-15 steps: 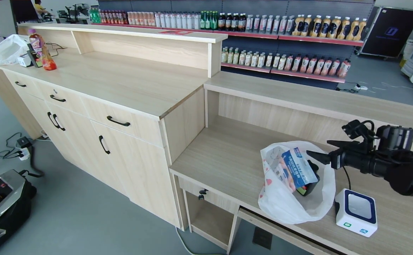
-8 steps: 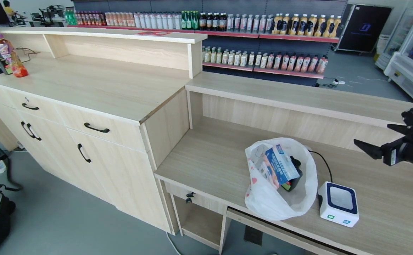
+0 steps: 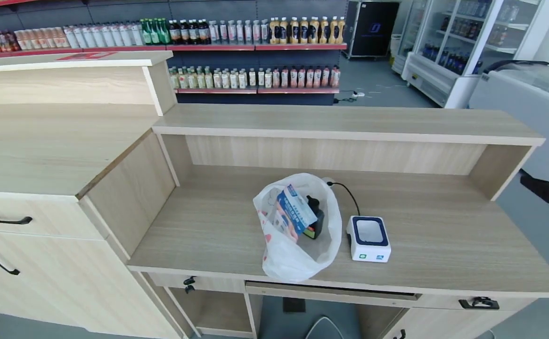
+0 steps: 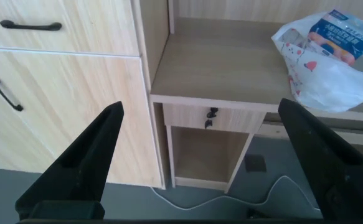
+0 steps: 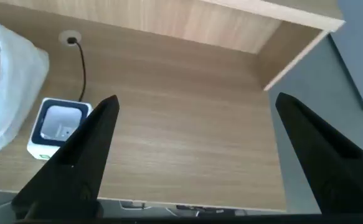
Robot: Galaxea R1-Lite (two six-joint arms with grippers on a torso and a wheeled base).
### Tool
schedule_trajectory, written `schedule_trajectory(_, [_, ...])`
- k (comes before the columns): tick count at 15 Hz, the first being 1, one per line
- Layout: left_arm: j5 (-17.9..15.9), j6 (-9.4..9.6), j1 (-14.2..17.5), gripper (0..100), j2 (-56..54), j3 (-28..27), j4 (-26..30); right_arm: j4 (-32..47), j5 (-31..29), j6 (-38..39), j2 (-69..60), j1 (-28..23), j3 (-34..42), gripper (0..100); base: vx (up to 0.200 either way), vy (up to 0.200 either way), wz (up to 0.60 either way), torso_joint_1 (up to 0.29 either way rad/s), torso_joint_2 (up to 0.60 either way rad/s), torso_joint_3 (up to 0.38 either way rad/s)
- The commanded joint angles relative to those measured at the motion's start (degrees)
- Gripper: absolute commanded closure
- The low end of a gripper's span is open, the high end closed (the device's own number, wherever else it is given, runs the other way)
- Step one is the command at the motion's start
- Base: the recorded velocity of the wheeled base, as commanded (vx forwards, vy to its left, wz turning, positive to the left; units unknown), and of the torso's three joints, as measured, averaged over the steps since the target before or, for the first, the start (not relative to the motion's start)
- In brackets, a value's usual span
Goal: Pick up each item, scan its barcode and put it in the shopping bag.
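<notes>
Right wrist view shows the scanner [image 5: 60, 127] and right end effector [image 5: 195, 98], splayed empty.

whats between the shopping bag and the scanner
Only a narrow strip of bare counter separates the shopping bag from the scanner, seen in the head view.

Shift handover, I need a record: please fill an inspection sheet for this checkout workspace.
Surface: wooden counter, holding bag and scanner.
Job's things: shopping bag open, blue packet and dark item inside; scanner beside it.
Clutter: nothing seen.
Grippers: left gripper and right gripper open, empty.
Cables: scanner cable runs to a hole at the counter's back.
Surroundings: drink shelves, fridges behind.
</notes>
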Motion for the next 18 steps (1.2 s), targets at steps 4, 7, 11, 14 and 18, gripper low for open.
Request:
schedule_trajectory(4, [0.00,-0.01,0.00,0,-0.02,0.00,-0.02,2.08,-2.01,7.09,-15.78,-0.13,12.06,0,0.000,0.000,-0.15,0.002,0.00,-0.001])
schedule_trajectory(7, [0.00,-0.01,0.00,0,-0.02,0.00,-0.02,2.08,-2.19,12.45,-30.89,1.89,28.94,0,0.000,0.000,0.00,0.000,0.00,0.000])
schedule_trajectory(11, [0.00,-0.01,0.00,0,-0.02,0.00,-0.02,8.67,-2.36,12.45,-51.46,6.11,38.34,0,0.000,0.000,0.00,0.000,0.00,0.000])
schedule_trajectory(14, [0.00,-0.01,0.00,0,-0.02,0.00,-0.02,19.22,-7.55,12.62,-62.09,11.74,38.34,0,0.000,0.000,0.00,0.000,0.00,0.000])
schedule_trajectory(18, [0.00,-0.01,0.00,0,-0.02,0.00,-0.02,23.87,-11.42,14.38,-69.21,17.80,38.34,0,0.000,0.000,0.00,0.000,0.00,0.000])
